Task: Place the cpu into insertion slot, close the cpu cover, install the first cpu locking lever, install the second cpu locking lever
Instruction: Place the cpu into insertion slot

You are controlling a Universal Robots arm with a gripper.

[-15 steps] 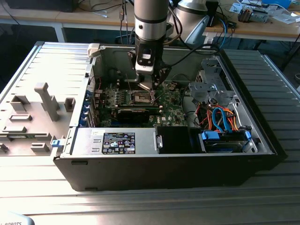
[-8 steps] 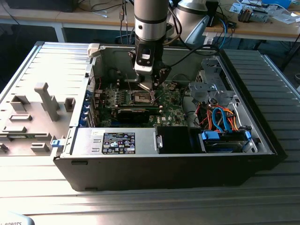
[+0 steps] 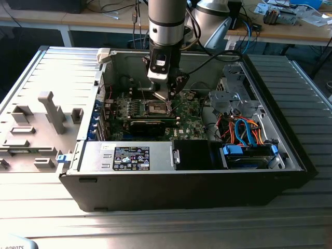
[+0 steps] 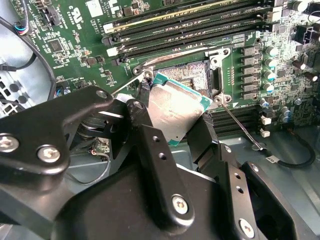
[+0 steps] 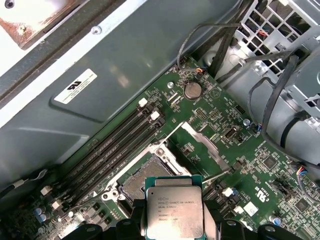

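step: seat chip | fingers [image 4: 150, 135] clamped on chip [image 4: 172, 105] by opposite edges | chip above socket [image 4: 187, 75], apart, looks skewed | cover [image 5: 200, 142] flipped open | my call: I level it, square corners, lower softly, pins likely bend

cpu [image 5: 174, 212]: dull silver-grey top with fine dark print, teal-green edge.
insertion slot [image 5: 139, 184]: dark grey centre, silvery rim.
cpu cover [image 5: 202, 147]: bright silver.
circuit board [image 5: 220, 117]: green, speckled with small silver and black parts.
memory slots [image 5: 107, 152]: black stripes (white end clips).
gripper [image 4: 174, 114]: matte black.
case [image 3: 181, 192]: black outside, grey inside.
cables [image 3: 247, 132]: orange, blue, white.
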